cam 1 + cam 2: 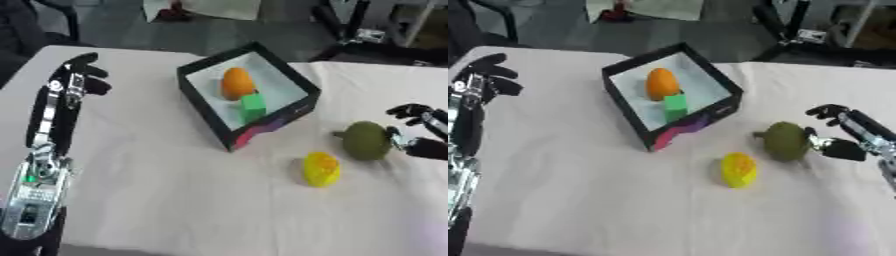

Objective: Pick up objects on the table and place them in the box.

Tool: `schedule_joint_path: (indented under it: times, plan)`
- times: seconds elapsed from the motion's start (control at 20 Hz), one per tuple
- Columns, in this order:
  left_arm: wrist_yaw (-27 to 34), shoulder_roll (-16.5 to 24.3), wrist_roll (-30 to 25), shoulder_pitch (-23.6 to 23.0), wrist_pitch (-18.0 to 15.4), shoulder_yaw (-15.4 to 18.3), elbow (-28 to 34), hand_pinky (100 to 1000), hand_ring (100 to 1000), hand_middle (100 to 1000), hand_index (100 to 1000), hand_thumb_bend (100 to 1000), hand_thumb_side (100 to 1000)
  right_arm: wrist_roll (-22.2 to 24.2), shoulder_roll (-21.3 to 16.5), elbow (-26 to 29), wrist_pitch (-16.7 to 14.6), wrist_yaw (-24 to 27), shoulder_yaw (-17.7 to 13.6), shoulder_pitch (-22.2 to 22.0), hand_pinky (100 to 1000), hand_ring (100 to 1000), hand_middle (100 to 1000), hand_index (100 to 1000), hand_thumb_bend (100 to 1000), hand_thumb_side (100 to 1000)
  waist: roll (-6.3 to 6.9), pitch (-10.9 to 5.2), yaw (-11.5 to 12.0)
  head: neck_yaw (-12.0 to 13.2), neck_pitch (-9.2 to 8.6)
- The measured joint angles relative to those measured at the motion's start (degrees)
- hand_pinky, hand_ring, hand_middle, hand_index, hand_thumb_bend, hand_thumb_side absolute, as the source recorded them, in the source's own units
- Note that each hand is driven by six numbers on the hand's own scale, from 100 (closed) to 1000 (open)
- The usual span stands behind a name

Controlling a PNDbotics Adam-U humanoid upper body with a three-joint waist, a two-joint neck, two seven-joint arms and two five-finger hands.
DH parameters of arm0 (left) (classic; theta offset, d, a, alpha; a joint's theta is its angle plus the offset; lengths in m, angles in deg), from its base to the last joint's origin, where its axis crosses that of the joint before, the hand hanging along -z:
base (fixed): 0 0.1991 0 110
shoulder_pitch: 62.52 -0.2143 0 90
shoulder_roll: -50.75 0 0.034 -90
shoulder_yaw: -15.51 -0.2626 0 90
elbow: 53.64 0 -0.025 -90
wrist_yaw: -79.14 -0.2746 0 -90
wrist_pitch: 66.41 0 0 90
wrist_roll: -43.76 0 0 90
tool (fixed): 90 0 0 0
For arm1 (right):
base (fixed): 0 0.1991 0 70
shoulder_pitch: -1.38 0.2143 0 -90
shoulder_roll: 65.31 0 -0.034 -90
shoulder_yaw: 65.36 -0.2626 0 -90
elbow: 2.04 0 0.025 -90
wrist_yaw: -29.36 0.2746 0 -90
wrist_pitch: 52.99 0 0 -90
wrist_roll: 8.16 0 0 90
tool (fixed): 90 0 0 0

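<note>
White cloth covered the surface, with dark chair and stand legs on the grey floor beyond its far edge. Near the middle sat a black box with a pale inside, turned askew, holding an orange rounded object with a green block touching its near side. Outside the box, toward the right, lay a yellow object and, just beyond it, a dark olive-green rounded object with a short stem. The right hand reached in from the right edge, its fingers spread and curved beside the green object, the thumb at its side. The left hand hovered over the far left, fingers loosely bent, holding nothing.
</note>
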Motion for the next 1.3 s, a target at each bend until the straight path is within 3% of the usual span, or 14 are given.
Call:
schedule_joint_path:
  times: [0.35,0.6,0.9,1.0,1.1,1.15,1.2,1.3]
  plan:
    - [0.0,-0.43,-0.27,0.0,0.19,-0.01,0.0,623,560,582,827,100,951,3.16,0.33,0.17,-1.2,0.65,0.53,0.09,816,857,815,857,100,796,0.0,0.0,0.0,-0.1,0.0]
    - [0.0,-0.43,-0.37,0.0,0.25,-0.01,0.01,623,560,582,827,100,954,8.19,0.34,2.59,-2.42,3.65,1.47,0.04,819,857,819,856,100,998,0.0,0.0,0.0,-0.2,0.0]
    - [0.0,-0.43,-0.41,0.0,0.29,-0.02,0.1,623,560,582,827,100,958,16.78,0.32,6.37,-3.82,4.9,2.49,-0.4,826,859,822,865,100,1000,0.0,0.0,0.0,-0.2,0.0]
    - [0.0,-0.43,-0.41,0.0,0.29,-0.02,0.2,623,560,582,827,100,959,19.0,0.31,7.3,-4.29,4.12,2.52,-0.4,828,858,819,867,100,937,0.0,0.0,0.0,-0.2,0.0]
    - [0.0,-0.43,-0.43,0.0,0.29,-0.03,0.3,623,561,582,827,100,960,20.71,0.3,7.9,-4.75,2.62,2.71,-0.4,828,849,802,863,100,741,0.0,0.0,0.0,-0.2,0.0]
    - [0.0,-0.43,-0.44,0.0,0.3,-0.04,0.31,623,561,582,827,100,961,21.35,0.3,8.04,-4.99,1.74,2.78,-0.39,827,847,799,862,100,719,0.0,0.0,0.0,-0.2,0.0]
    - [0.0,-0.43,-0.47,0.0,0.31,-0.05,0.31,623,561,582,827,100,961,21.8,0.3,8.15,-5.19,0.83,2.79,-0.39,827,845,792,861,100,570,0.0,0.0,0.0,-0.2,0.0]
    - [0.0,-0.43,-0.57,0.0,0.33,-0.14,0.32,622,561,582,827,100,962,22.19,0.3,8.21,-5.57,-1.03,2.79,-0.38,826,840,784,864,100,379,0.0,0.0,0.0,-0.2,0.0]
